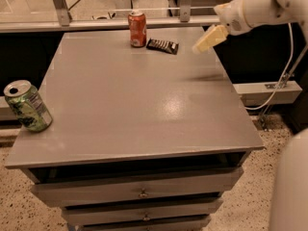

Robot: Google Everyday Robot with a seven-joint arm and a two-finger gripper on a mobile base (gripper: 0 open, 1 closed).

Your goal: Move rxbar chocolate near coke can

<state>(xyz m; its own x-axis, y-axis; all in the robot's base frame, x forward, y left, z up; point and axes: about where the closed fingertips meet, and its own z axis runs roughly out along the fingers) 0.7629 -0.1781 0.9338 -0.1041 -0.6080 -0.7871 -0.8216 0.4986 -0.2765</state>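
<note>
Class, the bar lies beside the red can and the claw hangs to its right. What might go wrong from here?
1. The claw hangs over the far right edge of the table, near the rxbar chocolate; a low sweep left might shove the bar into the coke can and topple it.
2. The green can sits at the left edge; a jolt might knock it off.
</note>
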